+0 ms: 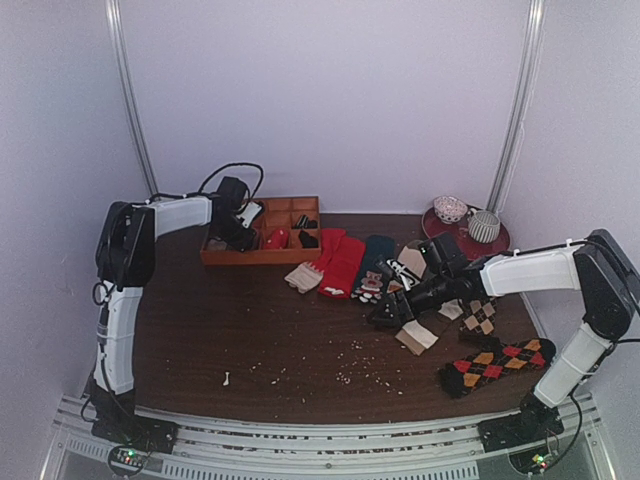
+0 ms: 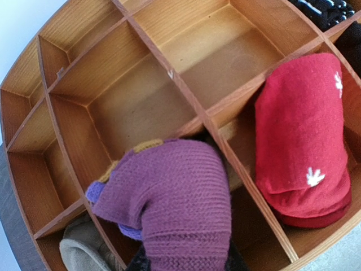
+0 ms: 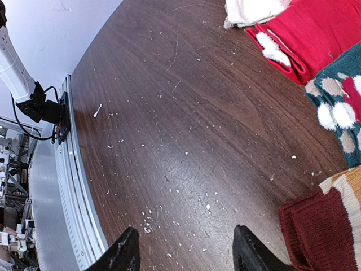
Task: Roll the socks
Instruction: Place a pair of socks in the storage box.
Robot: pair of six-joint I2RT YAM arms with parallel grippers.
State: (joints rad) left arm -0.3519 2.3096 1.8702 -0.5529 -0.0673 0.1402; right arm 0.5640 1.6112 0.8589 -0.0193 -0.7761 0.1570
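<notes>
1. Overhead: my left gripper (image 1: pixel 238 232) hangs over the wooden tray (image 1: pixel 262 257); my right gripper (image 1: pixel 385 316) sits among loose socks (image 1: pixel 340 265).
2. Left wrist: fingers clamp the rolled purple sock (image 2: pixel 169 203) above a compartment.
3. Right wrist: fingers (image 3: pixel 127 252) apart, bare table (image 3: pixel 186 113) between them.

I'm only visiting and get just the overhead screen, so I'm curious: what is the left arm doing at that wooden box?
Observer: Its wrist camera shows the left pincer gripping a rolled purple sock over the dividers of the wooden divided tray.
Visitor: Is anything in the tray already?
Observer: Yes, a rolled red sock with white snowflakes fills the compartment beside it.
Visitor: And the other arm?
Observer: The right pincer is open and empty above the crumb-strewn table.
</notes>
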